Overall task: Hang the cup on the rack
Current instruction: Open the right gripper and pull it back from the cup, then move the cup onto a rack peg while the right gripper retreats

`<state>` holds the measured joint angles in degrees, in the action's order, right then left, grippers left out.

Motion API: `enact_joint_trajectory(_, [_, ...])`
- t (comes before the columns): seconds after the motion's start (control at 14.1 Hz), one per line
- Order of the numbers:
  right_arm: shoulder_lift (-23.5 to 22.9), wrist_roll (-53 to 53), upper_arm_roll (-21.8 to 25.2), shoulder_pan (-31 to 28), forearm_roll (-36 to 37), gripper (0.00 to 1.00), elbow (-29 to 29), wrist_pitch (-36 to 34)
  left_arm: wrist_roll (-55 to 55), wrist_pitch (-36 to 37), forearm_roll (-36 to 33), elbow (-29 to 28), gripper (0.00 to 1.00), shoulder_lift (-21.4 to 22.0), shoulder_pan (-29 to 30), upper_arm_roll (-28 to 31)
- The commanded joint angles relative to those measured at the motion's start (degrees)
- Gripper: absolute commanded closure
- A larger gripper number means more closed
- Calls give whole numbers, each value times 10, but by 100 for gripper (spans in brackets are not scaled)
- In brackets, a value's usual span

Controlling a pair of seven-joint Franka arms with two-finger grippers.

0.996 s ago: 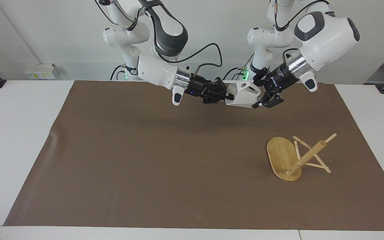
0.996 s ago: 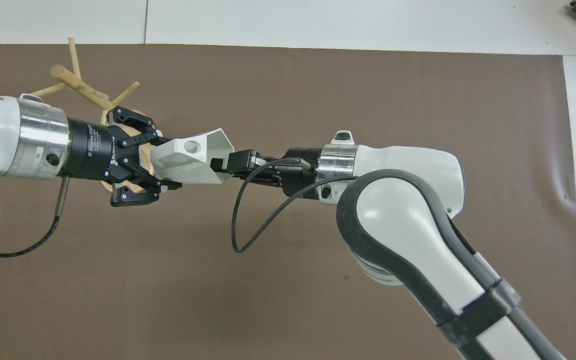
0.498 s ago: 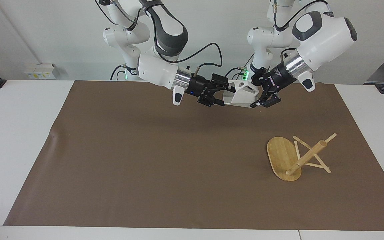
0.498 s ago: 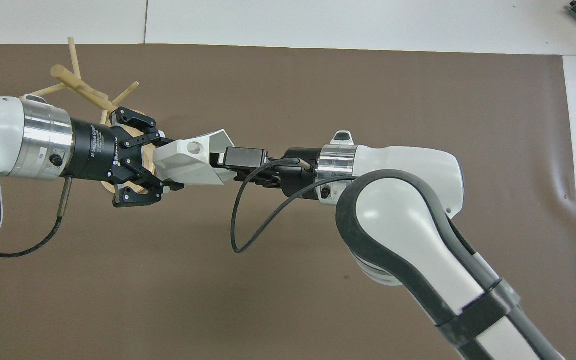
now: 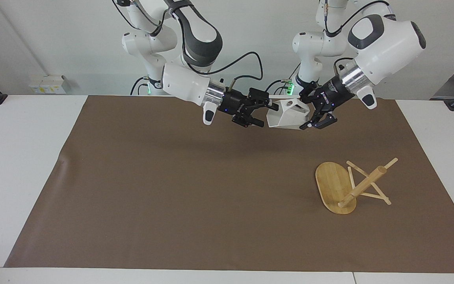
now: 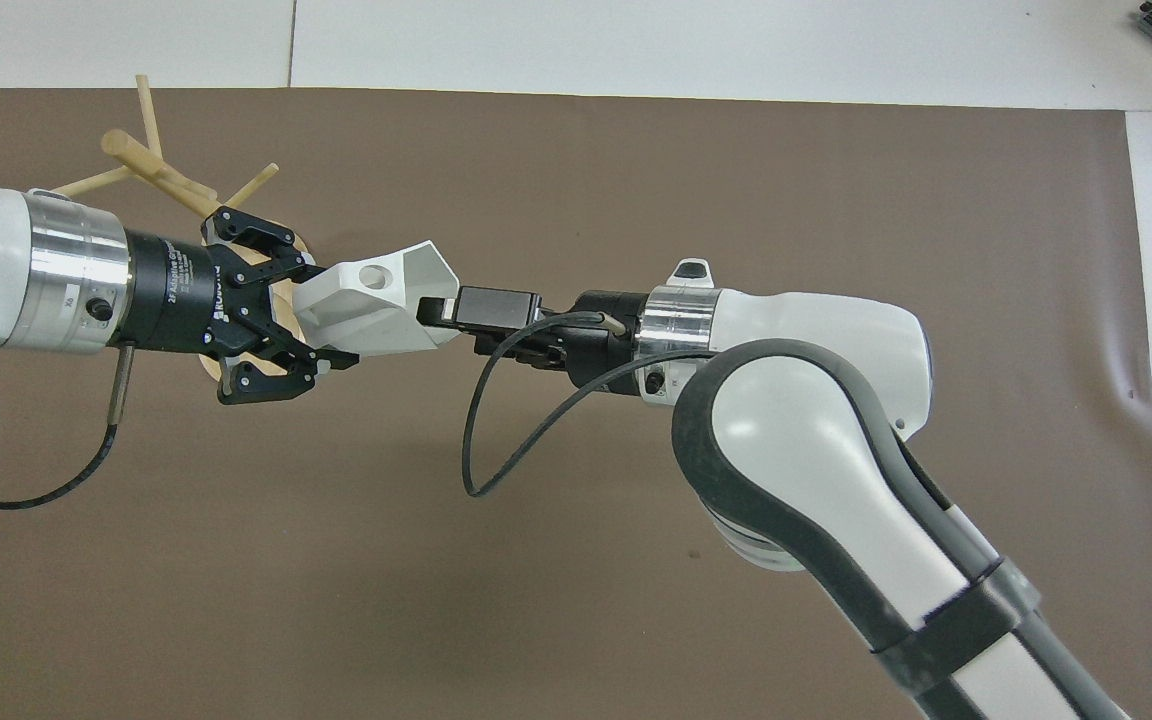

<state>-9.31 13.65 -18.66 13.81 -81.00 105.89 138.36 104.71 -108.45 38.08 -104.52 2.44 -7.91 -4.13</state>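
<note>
Entry, cup (image 5: 286, 117): white, faceted, rigid, hanging in the air in the upper middle of the facing view, lying sideways over the robots' edge of the brown mat (image 5: 172, 177). I judge it light and stiff, with smooth sloped faces that could slip in a pinch and thin edges that could chip. Left gripper (image 5: 306, 113): closed on the cup's narrow bottom end, and I judge it alone carries the cup. Right gripper (image 5: 267, 115): fingers spread at the cup's wide mouth, gripping nothing. Best hold, in my judgement: the flat faces near the bottom, as now, leaving the handle and its round hole (image 6: 373, 280) free for a peg. Rack (image 5: 363, 183): bamboo, in the lower part of the facing view toward the left arm's end of the table, well apart from the cup, with nothing hung on it
</note>
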Motion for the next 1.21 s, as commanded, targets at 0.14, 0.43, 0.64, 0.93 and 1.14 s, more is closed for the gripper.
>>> enact_joint_trajectory(0.14, [-3, 43, -3, -12, 107, 0, 19, 80, 63, -95, -6, -76, 100, 29, 3, 1])
enact_joint_trajectory(0.43, [-3, 44, 0, -32, 208, 0, 38, 96, 132, -174, -15, -125, 100, 41, 3, 2])
enact_joint_trajectory(0.64, [1, 41, 0, -61, 297, 0, 60, 90, 161, -200, -16, -147, 100, 45, 10, 3])
enact_joint_trajectory(0.93, [3, 41, 2, -141, 503, 0, 72, 39, 225, -254, -16, -169, 100, 42, 22, 1])
enact_joint_trajectory(1.14, [24, 25, 3, -191, 675, 0, 67, -38, 259, -273, -16, -169, 100, 28, 31, 1])
